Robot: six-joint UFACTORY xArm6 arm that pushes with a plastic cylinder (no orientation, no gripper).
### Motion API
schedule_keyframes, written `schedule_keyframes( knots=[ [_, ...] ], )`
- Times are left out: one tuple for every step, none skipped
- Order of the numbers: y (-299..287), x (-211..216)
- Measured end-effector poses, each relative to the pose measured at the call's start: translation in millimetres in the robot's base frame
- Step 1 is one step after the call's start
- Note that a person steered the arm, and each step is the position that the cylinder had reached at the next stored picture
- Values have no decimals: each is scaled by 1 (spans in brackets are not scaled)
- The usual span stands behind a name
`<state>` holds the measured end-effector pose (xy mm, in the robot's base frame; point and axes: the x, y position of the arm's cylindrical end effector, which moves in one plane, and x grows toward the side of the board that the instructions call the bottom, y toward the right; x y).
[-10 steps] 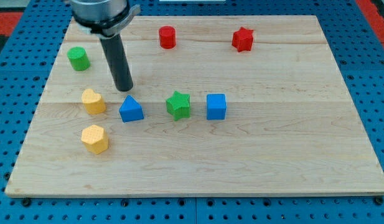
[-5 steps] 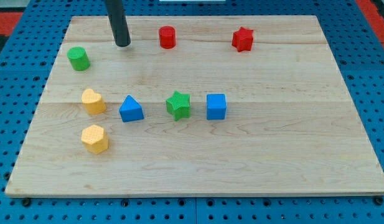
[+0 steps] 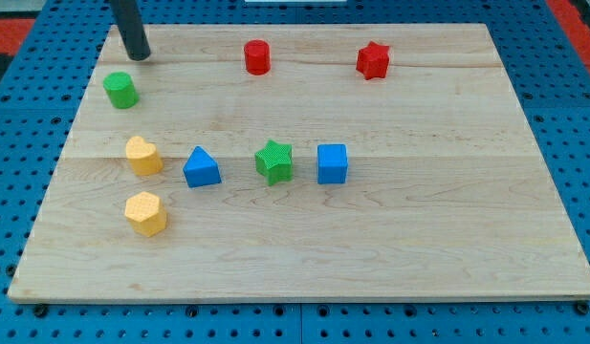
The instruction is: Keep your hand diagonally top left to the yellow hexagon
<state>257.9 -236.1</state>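
The yellow hexagon (image 3: pixel 145 213) lies near the board's lower left. A second yellow block with a rounded, heart-like shape (image 3: pixel 142 155) sits just above it. My tip (image 3: pixel 138 55) rests on the board near its top left corner, far above the hexagon and slightly to its left. It stands just above and right of the green cylinder (image 3: pixel 120 90), apart from it. The rod runs up out of the view's top.
A blue triangle (image 3: pixel 201 167), a green star (image 3: pixel 273 161) and a blue cube (image 3: pixel 332 163) sit in a row mid-board. A red cylinder (image 3: pixel 257 56) and a red star (image 3: pixel 373 60) sit near the top edge. The wooden board (image 3: pixel 419 239) lies on blue pegboard.
My tip has moved from beside the blue triangle up and then left, to the board's top left corner. No block has moved.
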Motion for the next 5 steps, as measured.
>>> schedule_keyframes(
  knots=[
    [-26,83],
    [1,152],
    [7,121],
    [-8,188],
    [25,228]
  ],
)
